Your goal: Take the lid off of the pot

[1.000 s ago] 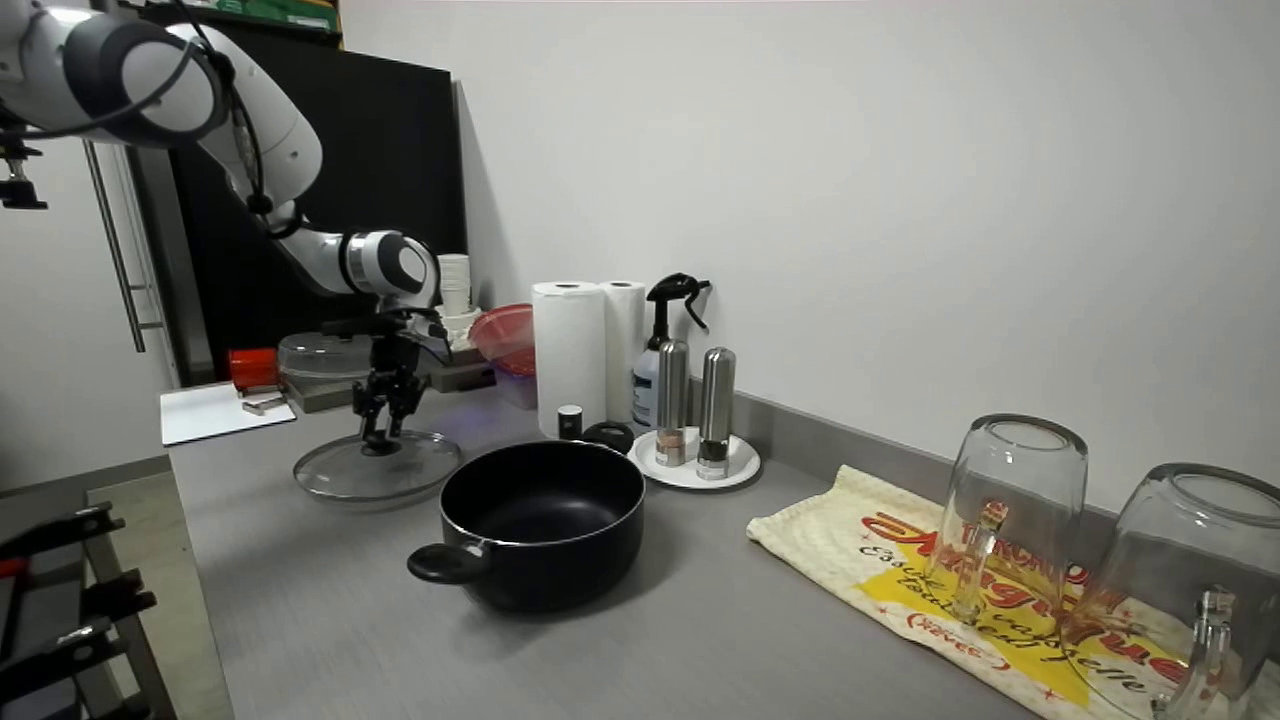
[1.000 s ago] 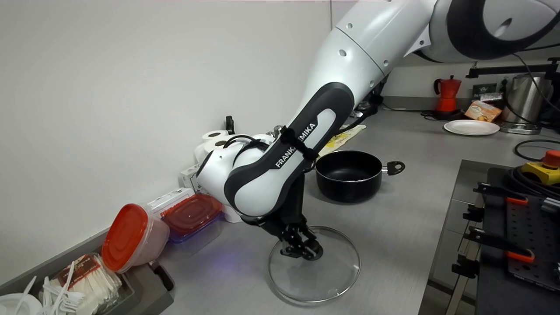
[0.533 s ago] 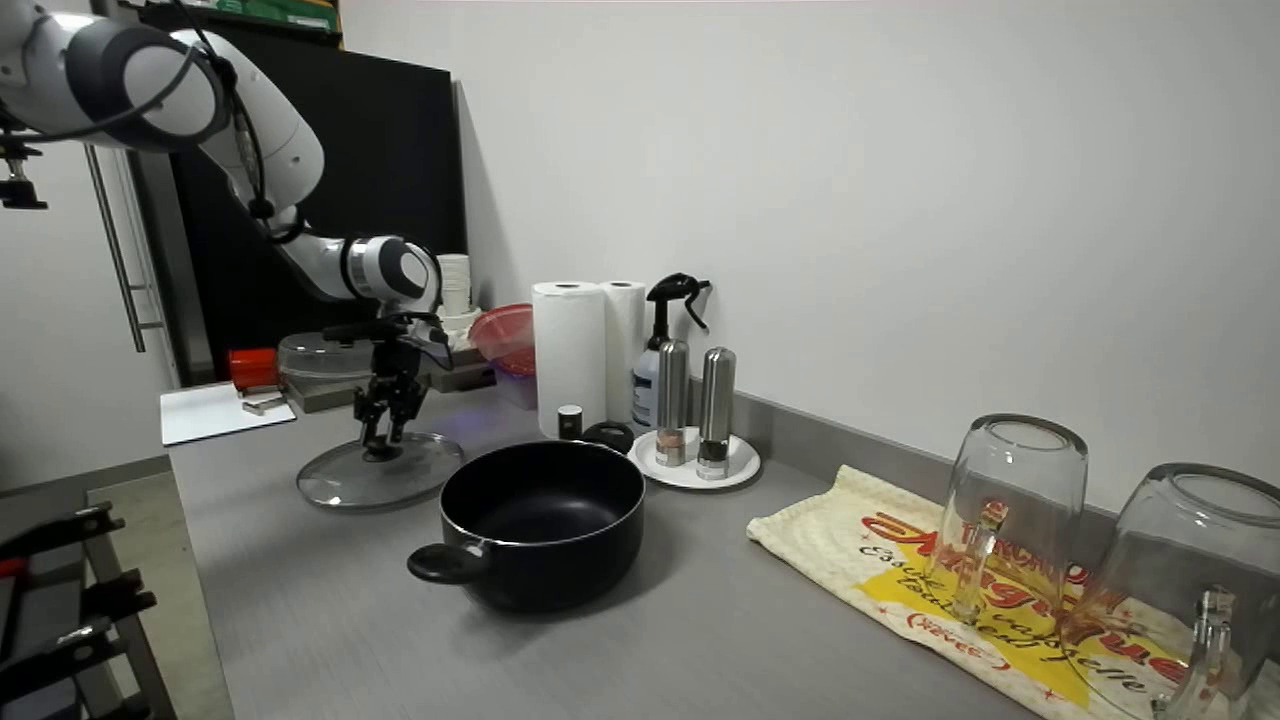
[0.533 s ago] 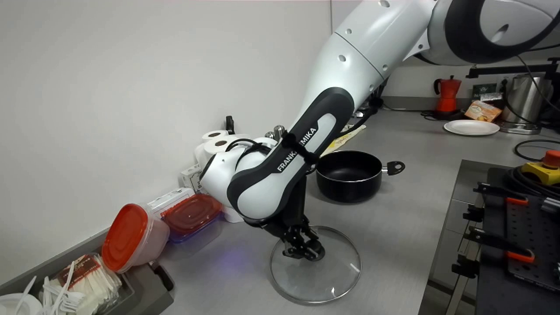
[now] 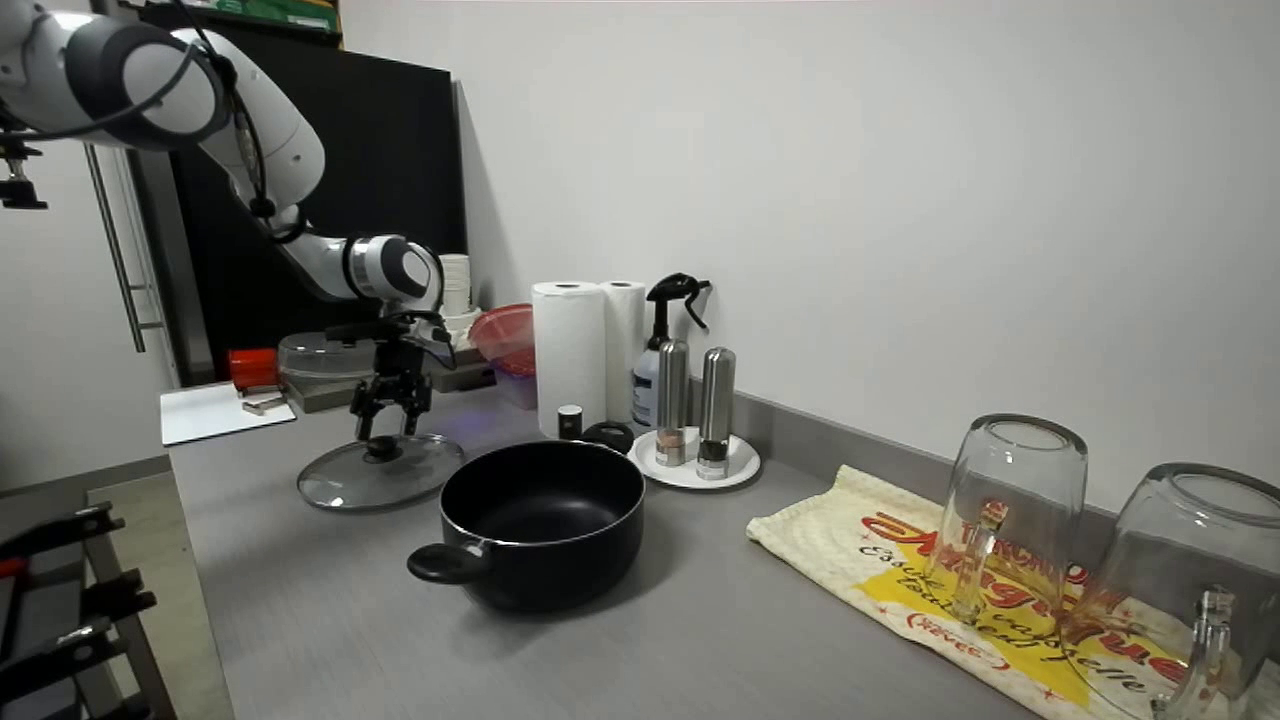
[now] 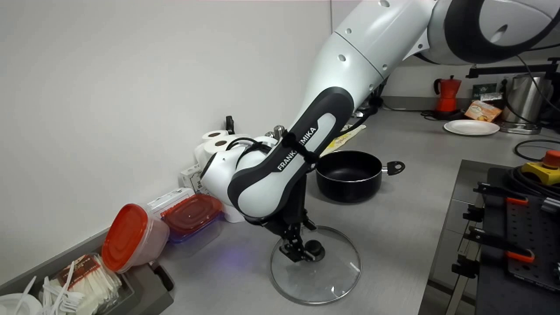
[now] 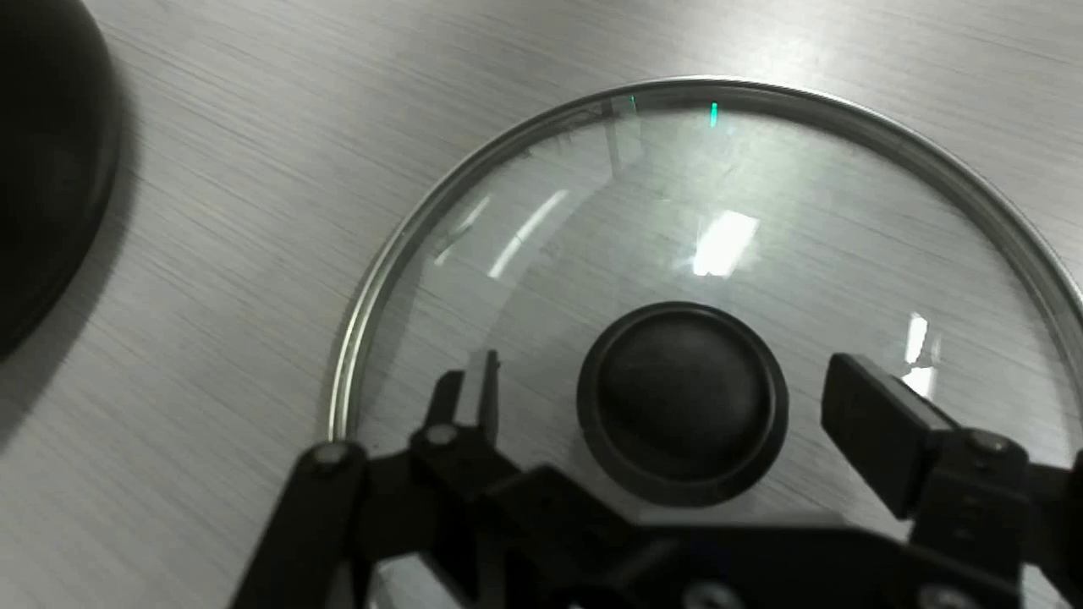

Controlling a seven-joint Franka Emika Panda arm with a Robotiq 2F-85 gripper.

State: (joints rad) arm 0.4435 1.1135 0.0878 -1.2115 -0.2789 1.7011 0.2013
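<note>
Wrist view shows gaps at nine and three o'clock of the black knob (image 7: 681, 402): the tool (image 7: 665, 381), closed on it a moment ago, now has its fingers (image 7: 871, 427) apart. So the lid (image 5: 380, 482) looks released, resting on the tabletop (image 5: 330, 610), and probably only the retreat remains. In an exterior view it seems to meet the uncovered pot (image 5: 550, 572); wrist view shows tabletop between them, the pot at ten o'clock.
</note>
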